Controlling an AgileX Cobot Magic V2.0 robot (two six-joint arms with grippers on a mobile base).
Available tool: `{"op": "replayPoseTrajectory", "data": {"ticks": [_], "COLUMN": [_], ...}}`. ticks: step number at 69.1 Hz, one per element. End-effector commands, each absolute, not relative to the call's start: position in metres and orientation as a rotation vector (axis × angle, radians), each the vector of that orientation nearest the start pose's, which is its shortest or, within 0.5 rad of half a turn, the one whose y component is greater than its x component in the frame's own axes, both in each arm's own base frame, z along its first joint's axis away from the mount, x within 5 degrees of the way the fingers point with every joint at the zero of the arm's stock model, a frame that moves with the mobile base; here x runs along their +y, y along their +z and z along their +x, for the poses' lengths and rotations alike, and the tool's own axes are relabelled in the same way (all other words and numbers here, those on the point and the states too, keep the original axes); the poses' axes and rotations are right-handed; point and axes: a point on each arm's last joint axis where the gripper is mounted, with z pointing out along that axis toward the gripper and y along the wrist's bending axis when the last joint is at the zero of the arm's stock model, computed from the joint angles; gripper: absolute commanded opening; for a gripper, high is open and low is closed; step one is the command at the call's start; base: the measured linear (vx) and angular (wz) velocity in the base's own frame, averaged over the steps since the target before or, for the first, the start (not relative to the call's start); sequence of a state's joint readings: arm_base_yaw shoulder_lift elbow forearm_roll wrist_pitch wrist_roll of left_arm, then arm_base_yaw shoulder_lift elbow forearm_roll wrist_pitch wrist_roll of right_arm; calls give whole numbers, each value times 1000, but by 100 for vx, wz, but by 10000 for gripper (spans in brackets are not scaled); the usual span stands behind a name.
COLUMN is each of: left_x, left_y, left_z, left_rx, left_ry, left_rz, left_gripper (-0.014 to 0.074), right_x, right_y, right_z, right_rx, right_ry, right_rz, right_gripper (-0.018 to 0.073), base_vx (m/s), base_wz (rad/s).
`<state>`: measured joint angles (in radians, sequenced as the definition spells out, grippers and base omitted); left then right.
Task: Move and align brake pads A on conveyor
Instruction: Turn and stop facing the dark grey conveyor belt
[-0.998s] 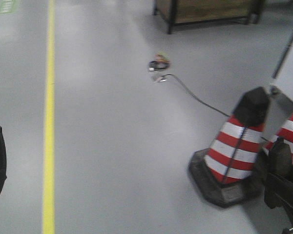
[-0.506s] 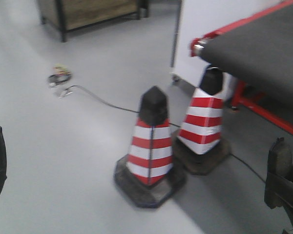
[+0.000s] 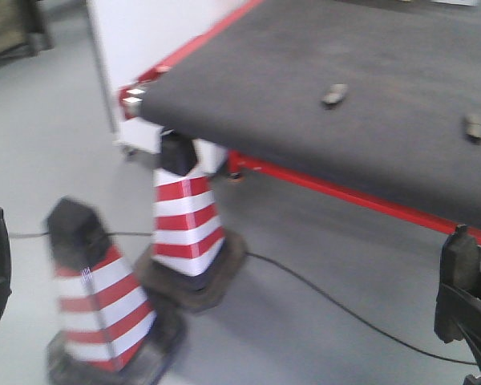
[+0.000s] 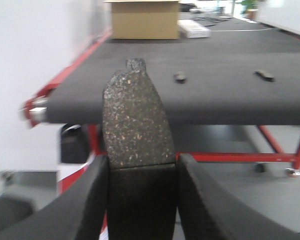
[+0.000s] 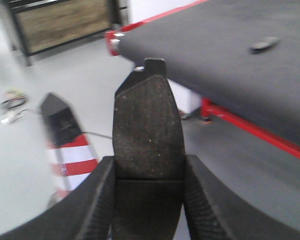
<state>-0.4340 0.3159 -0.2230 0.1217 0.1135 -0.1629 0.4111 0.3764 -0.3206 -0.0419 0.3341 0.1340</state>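
Left hand [image 4: 140,200] clenched on one brake pad [image 4: 136,117], right hand [image 5: 147,205] clenched on another [image 5: 147,125], each pinched by its lower end, upper end sticking up clear. Two more pads [image 3: 334,95] [image 3: 474,126] flat on conveyor [image 3: 248,88], mid-belt and toward its right edge, well apart from both hands. Probably stiff, dense, gritty-faced, non-fragile; best gripped across the flat faces.

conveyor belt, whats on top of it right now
Two brake pads lie apart on the conveyor. The left wrist view also shows a cardboard box at its far end. The rest of the belt is out of frame.
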Motion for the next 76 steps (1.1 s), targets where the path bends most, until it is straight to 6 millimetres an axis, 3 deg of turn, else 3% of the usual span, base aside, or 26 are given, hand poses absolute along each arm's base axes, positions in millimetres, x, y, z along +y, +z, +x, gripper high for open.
{"op": "replayPoseTrajectory", "data": {"ticks": [1,34,76], "left_x": [-36,-36,-36], "left_y": [276,276,276], "left_z": [77,77,77], "left_rx": [1545,1545,1545], "left_ry": [-378,-378,-378], "left_rz": [309,309,309], "left_gripper": [147,147,147], "right_x": [35,35,35], "right_y": [284,284,284], "right_z": [84,84,84], "right_rx": [1743,1743,1743], "right_ry": [341,342,341], "right_rz": [-285,-284,-285], "right_gripper": [26,26,26], "base_vx": [26,25,33], "base_wz": [-69,-51,-6]}}
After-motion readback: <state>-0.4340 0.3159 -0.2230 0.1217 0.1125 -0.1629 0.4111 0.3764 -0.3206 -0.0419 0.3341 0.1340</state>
